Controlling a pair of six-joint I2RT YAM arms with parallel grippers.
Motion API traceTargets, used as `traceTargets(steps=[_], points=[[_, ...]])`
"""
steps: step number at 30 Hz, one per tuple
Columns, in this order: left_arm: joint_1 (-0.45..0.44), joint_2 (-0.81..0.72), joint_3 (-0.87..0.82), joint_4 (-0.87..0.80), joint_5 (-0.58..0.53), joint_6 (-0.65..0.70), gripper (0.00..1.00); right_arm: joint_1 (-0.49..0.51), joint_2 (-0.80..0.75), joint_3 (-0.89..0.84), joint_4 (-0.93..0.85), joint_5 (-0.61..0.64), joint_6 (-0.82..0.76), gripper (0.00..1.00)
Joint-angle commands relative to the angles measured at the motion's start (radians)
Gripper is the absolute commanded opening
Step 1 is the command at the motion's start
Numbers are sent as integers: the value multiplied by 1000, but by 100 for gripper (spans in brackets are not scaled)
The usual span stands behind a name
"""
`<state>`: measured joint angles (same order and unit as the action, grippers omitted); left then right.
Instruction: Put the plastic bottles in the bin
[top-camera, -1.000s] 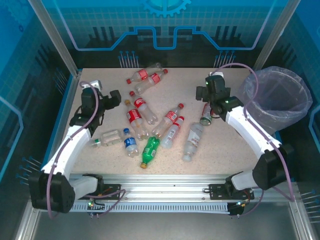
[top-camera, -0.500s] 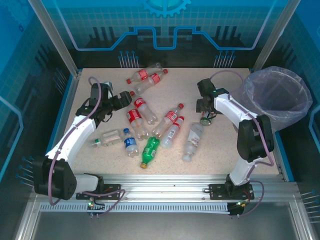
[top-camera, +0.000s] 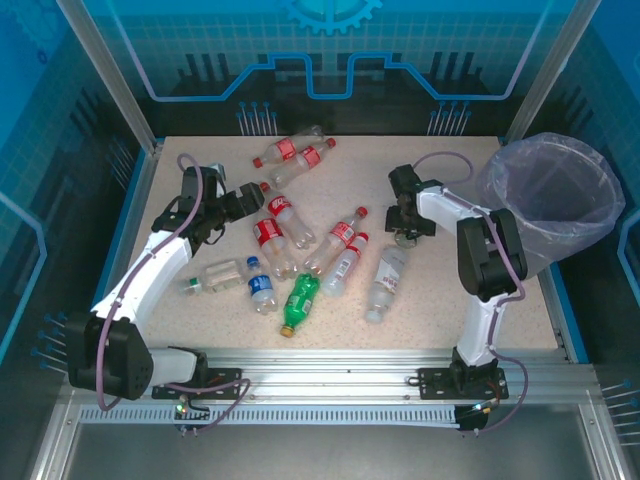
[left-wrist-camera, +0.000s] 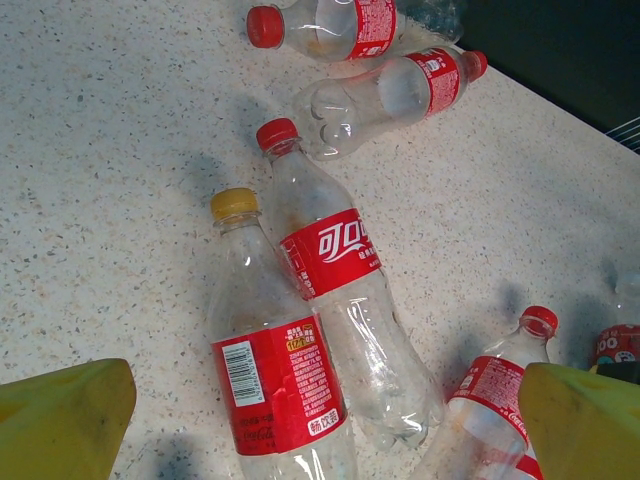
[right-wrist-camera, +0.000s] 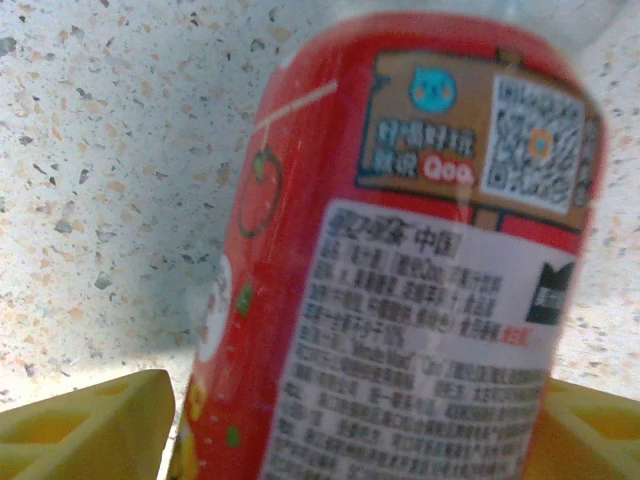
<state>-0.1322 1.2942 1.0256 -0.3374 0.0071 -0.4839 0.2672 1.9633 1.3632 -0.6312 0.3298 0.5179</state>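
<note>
Several plastic bottles lie loose on the speckled table. My left gripper (top-camera: 245, 200) is open and hangs above two of them. Its yellow fingers (left-wrist-camera: 62, 420) stand wide apart over a yellow-capped bottle with a red label (left-wrist-camera: 275, 395) and a red-capped bottle (left-wrist-camera: 335, 265). My right gripper (top-camera: 404, 222) is down on a red drink can (top-camera: 411, 238) lying left of the bin (top-camera: 600, 215). In the right wrist view that can (right-wrist-camera: 400, 250) sits between the open fingers (right-wrist-camera: 90, 425), which flank it on both sides. The bin is grey with a pale-purple bag.
A green bottle (top-camera: 300, 298), a blue-labelled one (top-camera: 260, 286) and a white-labelled one (top-camera: 385, 275) lie mid-table. Two more red-labelled bottles (top-camera: 292, 152) lie at the back, and a clear one (top-camera: 215, 274) lies under my left arm. Blue walls enclose the table.
The left gripper swung right toward the bottle cluster, then held still. The right arm folded in and its gripper came down around the red drink can near the bin.
</note>
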Motion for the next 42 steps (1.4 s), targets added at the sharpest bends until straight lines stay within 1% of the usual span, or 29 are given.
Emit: traceTargets(steps=[1,8,10,15,18,22,23,26,30,33,36,39,42], points=[[-3,-29,-14,12,25,-22,99,-8,8,-5,30,-30,31,77],[-4,-40,-24,14,15,-21,99,-5,-31,2,31,3,-1,65],[-4,-35,-24,22,22,-27,99,-3,-41,18,22,-1,-19,60],[-4,-21,-19,39,40,-38,99,15,-87,70,-36,3,-67,58],[-3,-13,-12,39,43,-35,99,34,-142,115,-90,-5,-102,55],[-4,5,0,49,56,-35,99,76,-230,254,-248,5,-160,52],[-3,12,3,51,60,-36,99,94,-245,324,-327,38,-170,51],[-5,37,11,71,76,-46,99,127,-267,502,-484,108,-201,50],[-9,75,25,98,114,-72,99,127,-289,669,-605,177,-228,50],[-9,83,17,159,170,-117,99,92,-291,769,-663,249,-264,50],[-9,85,16,181,178,-133,99,9,-308,815,-676,284,-291,50],[-9,79,19,161,169,-121,99,-77,-340,816,-666,315,-303,50],[-9,64,9,149,159,-114,99,-149,-381,767,-626,324,-310,49]])
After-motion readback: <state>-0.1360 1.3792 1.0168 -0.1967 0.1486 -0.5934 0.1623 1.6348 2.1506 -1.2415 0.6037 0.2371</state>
